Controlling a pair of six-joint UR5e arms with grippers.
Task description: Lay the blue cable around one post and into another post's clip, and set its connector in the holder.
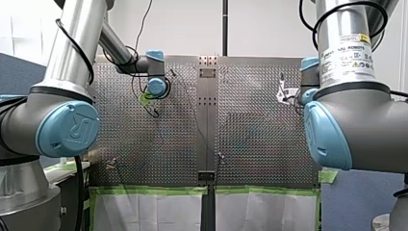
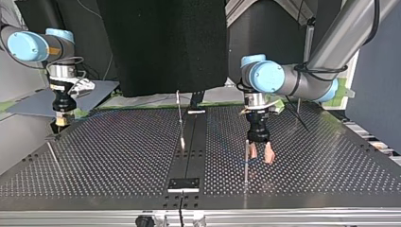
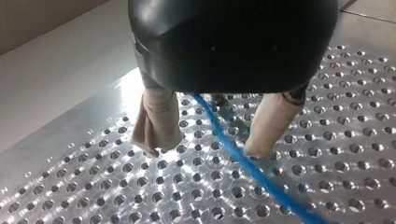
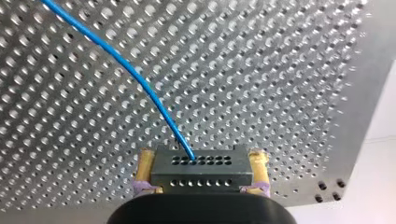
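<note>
right gripper [image 4: 201, 154] clamps the connector [image 4: 201, 171], visible from its wrist.

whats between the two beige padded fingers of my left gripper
The thin blue cable runs through the gap between my left gripper's open fingers, over the perforated metal table, passing close by one pad. The left wrist view shows it.

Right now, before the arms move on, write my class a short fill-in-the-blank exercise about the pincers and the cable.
1. The right pincer is ____ on the black connector.
2. The cable leaving the connector is ____ in colour.
3. The left pincer stands ____, the cable running between its pads.
Missing words: shut; blue; open.
</note>
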